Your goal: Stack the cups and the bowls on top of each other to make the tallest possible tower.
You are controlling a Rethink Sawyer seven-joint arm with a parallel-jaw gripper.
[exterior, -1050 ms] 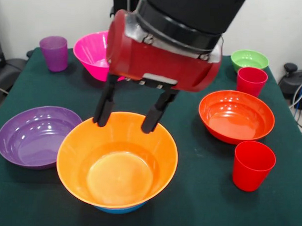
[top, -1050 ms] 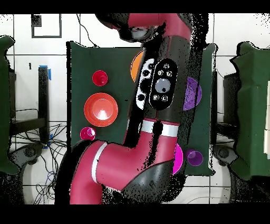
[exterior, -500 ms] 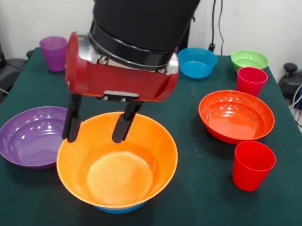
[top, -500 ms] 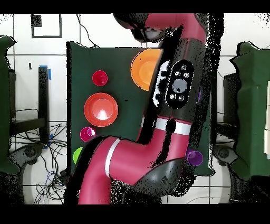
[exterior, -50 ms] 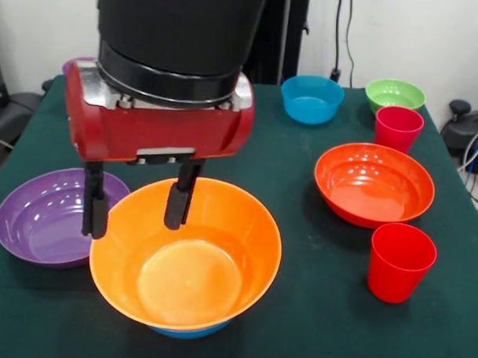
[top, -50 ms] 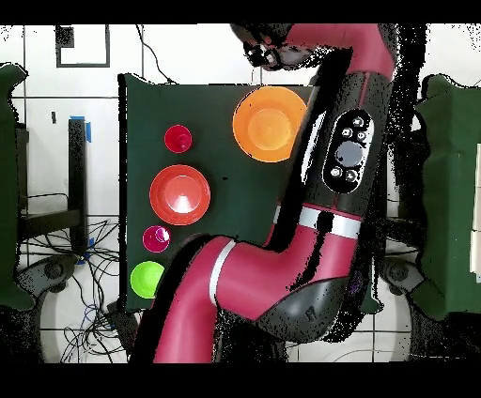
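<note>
A large orange bowl point(exterior, -50 ms: 185, 260) point(top, -50 ms: 270, 123) rests on a blue bowl point(exterior, -50 ms: 183, 331), of which only the bottom edge peeks out. My gripper point(exterior, -50 ms: 136, 213) is open and holds nothing. It hovers well above the bowls. Two red cups point(exterior, -50 ms: 402, 262) point(exterior, -50 ms: 399, 128) stand to the right, near a red-orange bowl point(exterior, -50 ms: 374, 184). A small blue bowl point(exterior, -50 ms: 311, 98) and a green bowl point(exterior, -50 ms: 394, 94) sit at the back. The arm hides the gripper in the overhead view.
The dark green table point(exterior, -50 ms: 297, 322) carries everything. My arm's bulky red wrist point(exterior, -50 ms: 158, 129) blocks the back left of the front view. In the overhead view the arm point(top, -50 ms: 329, 188) covers the table's right side, with the red-orange bowl point(top, -50 ms: 179, 194) and green bowl point(top, -50 ms: 147, 279) left of it.
My arm has swung left in the front view, uncovering the small blue bowl. The gripper stays open. No bowl or cup has moved.
</note>
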